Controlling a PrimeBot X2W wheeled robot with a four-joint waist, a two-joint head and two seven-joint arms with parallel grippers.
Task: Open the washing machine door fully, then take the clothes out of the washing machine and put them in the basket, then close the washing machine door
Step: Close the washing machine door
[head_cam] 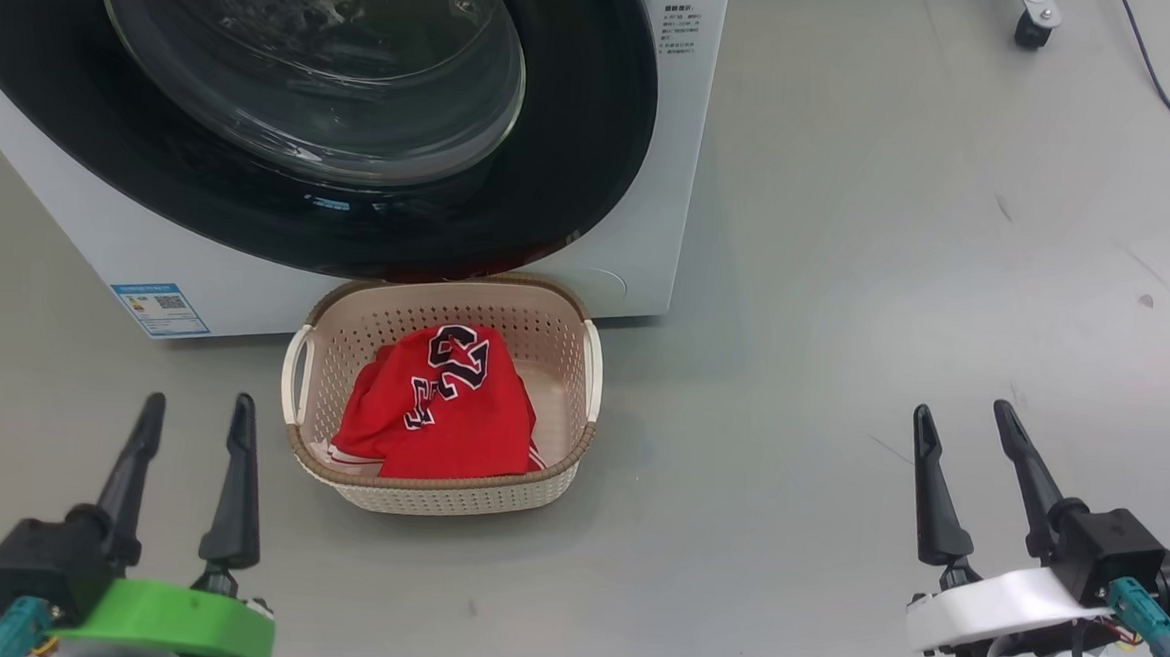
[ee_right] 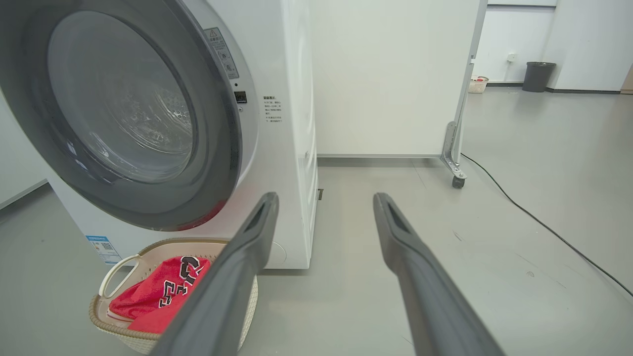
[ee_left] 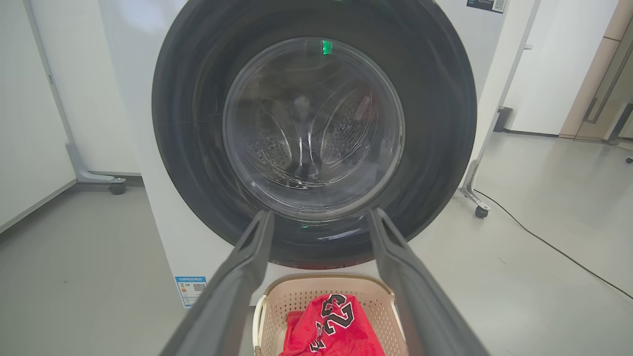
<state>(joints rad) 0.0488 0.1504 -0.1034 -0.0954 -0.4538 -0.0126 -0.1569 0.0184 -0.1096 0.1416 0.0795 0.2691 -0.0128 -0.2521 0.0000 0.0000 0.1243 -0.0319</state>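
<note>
Grey floor (head_cam: pixel 848 282) carries the basket (head_cam: pixel 456 500) of clothes (head_cam: pixel 440 421), likely soft, light, best pinched at a fold; left gripper (head_cam: pixel 199 401) and right gripper (head_cam: pixel 963 408) stand apart, empty.

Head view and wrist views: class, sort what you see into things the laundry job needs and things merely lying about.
Job in hand: washing machine, washing machine door, red "23" jersey, cream basket.

Lying about: black floor cable, dark waste bin, white partition on castors.

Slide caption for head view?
Red '23' jersey in cream perforated basket below ajar glossy black-rimmed glass door; left pincer, right pincer open.
</note>
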